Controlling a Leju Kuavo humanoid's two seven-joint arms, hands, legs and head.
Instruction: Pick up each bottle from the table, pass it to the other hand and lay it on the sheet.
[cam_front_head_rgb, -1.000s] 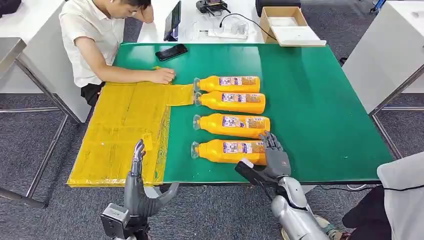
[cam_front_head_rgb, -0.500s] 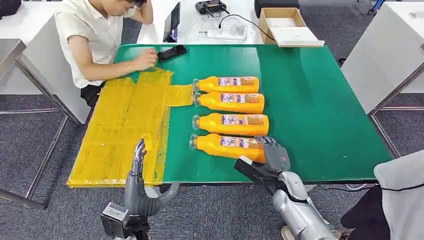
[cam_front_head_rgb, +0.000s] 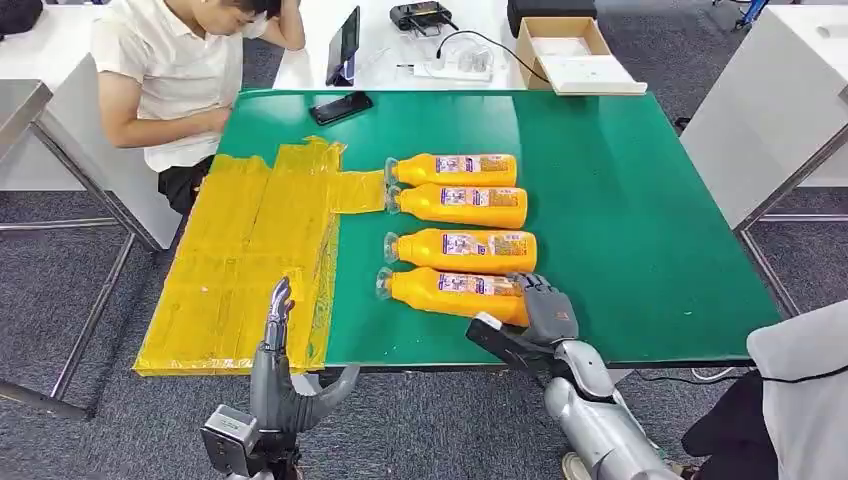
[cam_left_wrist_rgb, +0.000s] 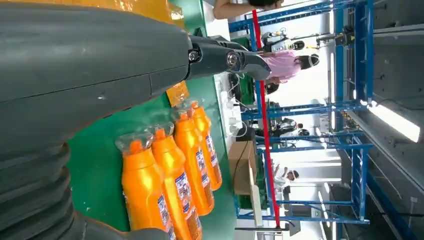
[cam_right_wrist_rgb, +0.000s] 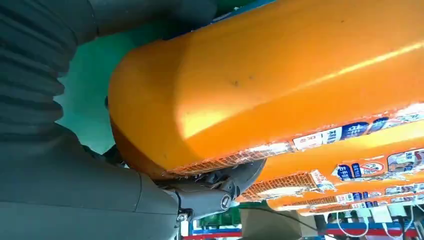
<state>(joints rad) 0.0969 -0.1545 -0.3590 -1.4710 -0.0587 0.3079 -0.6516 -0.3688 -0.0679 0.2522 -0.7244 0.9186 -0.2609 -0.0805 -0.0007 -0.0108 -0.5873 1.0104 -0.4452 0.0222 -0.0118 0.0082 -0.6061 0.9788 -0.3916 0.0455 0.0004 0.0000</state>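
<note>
Several orange bottles lie side by side on the green table (cam_front_head_rgb: 620, 200), caps toward the yellow sheet (cam_front_head_rgb: 250, 250). My right hand (cam_front_head_rgb: 548, 312) grips the base end of the nearest bottle (cam_front_head_rgb: 450, 293), which lies slightly tilted against the others. In the right wrist view that bottle (cam_right_wrist_rgb: 280, 75) is pressed against the hand, with dark fingers (cam_right_wrist_rgb: 220, 192) curled around it. My left hand (cam_front_head_rgb: 282, 368) is open at the table's near edge, fingers pointing up, just below the sheet. The left wrist view looks past the left hand (cam_left_wrist_rgb: 100, 75) to the row of bottles (cam_left_wrist_rgb: 145, 190).
A person (cam_front_head_rgb: 170, 70) sits at the table's far left corner, arms off the sheet. A black phone (cam_front_head_rgb: 341, 105) lies on the far edge of the table. Behind it are a tablet (cam_front_head_rgb: 346, 40), a power strip and a cardboard box (cam_front_head_rgb: 570, 45). Bare green surface lies right of the bottles.
The person's hand has pulled back off the sheet. My right hand has closed on the nearest bottle, which has shifted a little toward the others and tilted.
</note>
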